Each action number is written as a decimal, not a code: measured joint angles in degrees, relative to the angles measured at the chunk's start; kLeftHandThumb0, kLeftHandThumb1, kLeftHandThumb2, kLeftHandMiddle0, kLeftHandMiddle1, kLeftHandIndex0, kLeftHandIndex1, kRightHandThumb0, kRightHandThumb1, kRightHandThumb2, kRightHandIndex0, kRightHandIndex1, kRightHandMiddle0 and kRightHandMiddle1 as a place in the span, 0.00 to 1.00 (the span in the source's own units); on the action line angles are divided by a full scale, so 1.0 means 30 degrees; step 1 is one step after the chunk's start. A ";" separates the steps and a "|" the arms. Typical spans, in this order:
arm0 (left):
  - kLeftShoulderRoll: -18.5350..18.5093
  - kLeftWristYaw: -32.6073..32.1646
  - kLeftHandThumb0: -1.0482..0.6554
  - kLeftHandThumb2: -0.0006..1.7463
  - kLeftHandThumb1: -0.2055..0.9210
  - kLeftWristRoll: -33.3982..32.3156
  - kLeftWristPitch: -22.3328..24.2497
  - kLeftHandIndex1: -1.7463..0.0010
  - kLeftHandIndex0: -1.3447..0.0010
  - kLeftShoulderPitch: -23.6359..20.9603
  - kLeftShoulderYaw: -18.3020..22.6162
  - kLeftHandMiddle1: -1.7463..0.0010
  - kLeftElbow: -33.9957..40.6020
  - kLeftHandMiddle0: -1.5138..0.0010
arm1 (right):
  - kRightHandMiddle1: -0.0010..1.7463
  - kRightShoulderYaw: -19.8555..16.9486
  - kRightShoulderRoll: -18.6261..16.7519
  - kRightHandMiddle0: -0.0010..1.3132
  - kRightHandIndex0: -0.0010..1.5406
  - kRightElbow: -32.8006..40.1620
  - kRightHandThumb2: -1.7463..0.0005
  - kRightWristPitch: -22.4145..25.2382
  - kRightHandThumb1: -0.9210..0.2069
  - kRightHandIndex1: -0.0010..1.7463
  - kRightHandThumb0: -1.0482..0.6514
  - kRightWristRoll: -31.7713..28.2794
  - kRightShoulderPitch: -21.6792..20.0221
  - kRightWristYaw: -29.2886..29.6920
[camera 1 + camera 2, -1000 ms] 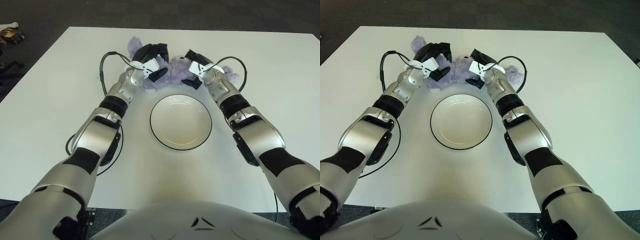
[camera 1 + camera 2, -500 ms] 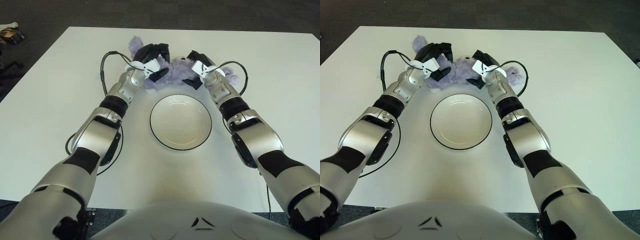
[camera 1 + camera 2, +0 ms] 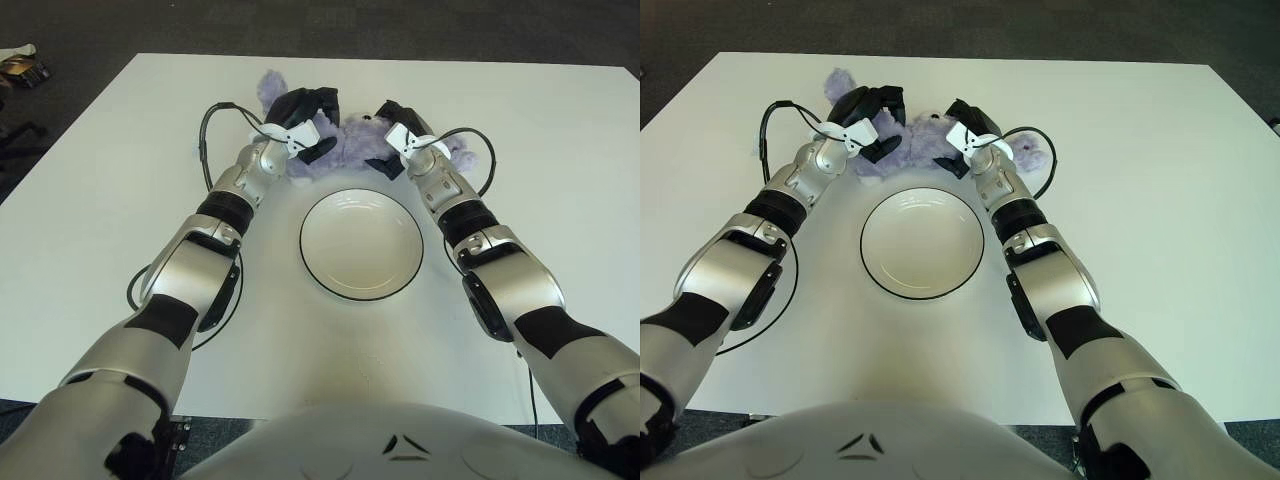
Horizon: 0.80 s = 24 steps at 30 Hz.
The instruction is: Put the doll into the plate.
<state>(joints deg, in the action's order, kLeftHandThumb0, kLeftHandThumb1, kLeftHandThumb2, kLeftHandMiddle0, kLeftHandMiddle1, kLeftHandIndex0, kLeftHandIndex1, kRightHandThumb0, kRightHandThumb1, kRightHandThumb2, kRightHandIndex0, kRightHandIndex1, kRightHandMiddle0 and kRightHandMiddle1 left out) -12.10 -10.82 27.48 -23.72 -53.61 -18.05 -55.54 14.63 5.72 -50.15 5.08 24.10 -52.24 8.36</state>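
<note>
On far side of table (image 3: 90, 200), just beyond plate (image 3: 361, 243), lies the doll (image 3: 345, 142): purple, fuzzy, soft, sprawled flat betw. both hands. L to R: left hand (image 3: 308, 122) sits on doll's left end, fingers curled over the fur; right hand (image 3: 392, 135) presses its right end, fingers bent round it. Step looks like the two-handed grasp, lift not yet begun. Next move prob. needs both hands squeezing inward, raising together, then drawing back over the empty white plate w/ dark rim.
</note>
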 measured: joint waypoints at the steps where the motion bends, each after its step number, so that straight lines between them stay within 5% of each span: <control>1: -0.0012 -0.0045 0.94 0.89 0.29 0.0001 0.0000 0.00 0.30 0.0000 0.0001 0.00 0.0013 0.49 | 1.00 0.0010 0.0006 0.58 0.50 0.0072 0.03 -0.0022 0.84 0.97 0.62 0.0015 0.0025 0.0068; 6: -0.0054 -0.0122 0.94 0.89 0.29 -0.0004 0.0010 0.00 0.28 0.0011 0.0022 0.00 0.0144 0.49 | 1.00 0.0059 0.0120 0.57 0.48 0.0316 0.03 -0.0207 0.84 0.99 0.62 0.0038 0.0093 0.0142; 10: -0.0154 -0.0090 0.94 0.89 0.29 -0.0002 0.0240 0.00 0.28 0.0045 0.0037 0.00 0.0591 0.49 | 1.00 0.0058 0.0247 0.61 0.60 0.0661 0.09 -0.0303 0.86 0.76 0.62 0.0037 0.0199 0.0182; 15: -0.0361 0.0158 0.93 0.88 0.30 0.0000 0.0657 0.00 0.29 0.0084 0.0060 0.00 0.1438 0.50 | 1.00 -0.0118 0.0420 0.62 0.63 0.1562 0.10 -0.0363 0.86 0.71 0.62 -0.0063 0.0506 0.0178; 18: -0.0512 0.0385 0.93 0.88 0.30 -0.0006 0.0869 0.00 0.30 0.0132 0.0122 0.00 0.2076 0.50 | 1.00 -0.0323 0.0467 0.62 0.63 0.2105 0.10 -0.0356 0.86 0.71 0.62 -0.0170 0.0667 0.0113; 20: -0.0612 0.0546 0.93 0.88 0.31 -0.0020 0.0977 0.00 0.30 0.0192 0.0183 0.00 0.2566 0.50 | 1.00 -0.0460 0.0510 0.59 0.54 0.2482 0.06 -0.0315 0.85 0.88 0.62 -0.0223 0.0758 0.0023; 22: -0.0741 0.0758 0.93 0.88 0.31 -0.0048 0.1071 0.00 0.30 0.0312 0.0274 0.00 0.3216 0.50 | 1.00 -0.0626 0.0553 0.58 0.51 0.2963 0.05 -0.0217 0.84 0.94 0.62 -0.0305 0.0866 -0.0082; 23: -0.0798 0.0860 0.93 0.88 0.31 -0.0068 0.1133 0.00 0.30 0.0391 0.0356 0.00 0.3541 0.50 | 1.00 -0.0691 0.0585 0.58 0.51 0.3230 0.04 -0.0132 0.84 0.95 0.62 -0.0339 0.0930 -0.0166; 24: -0.0841 0.0951 0.93 0.88 0.31 -0.0087 0.1200 0.00 0.30 0.0441 0.0418 0.00 0.3821 0.50 | 1.00 -0.0745 0.0611 0.60 0.56 0.3473 0.06 -0.0057 0.85 0.86 0.62 -0.0353 0.0981 -0.0230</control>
<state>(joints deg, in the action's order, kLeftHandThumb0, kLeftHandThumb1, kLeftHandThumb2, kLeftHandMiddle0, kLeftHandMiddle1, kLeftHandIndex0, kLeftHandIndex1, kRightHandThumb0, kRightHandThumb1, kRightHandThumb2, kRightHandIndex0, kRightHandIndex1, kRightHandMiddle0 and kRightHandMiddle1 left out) -14.63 -7.97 27.21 -20.12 -52.29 -16.80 -44.07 12.39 7.55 -39.73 4.91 23.04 -49.29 7.67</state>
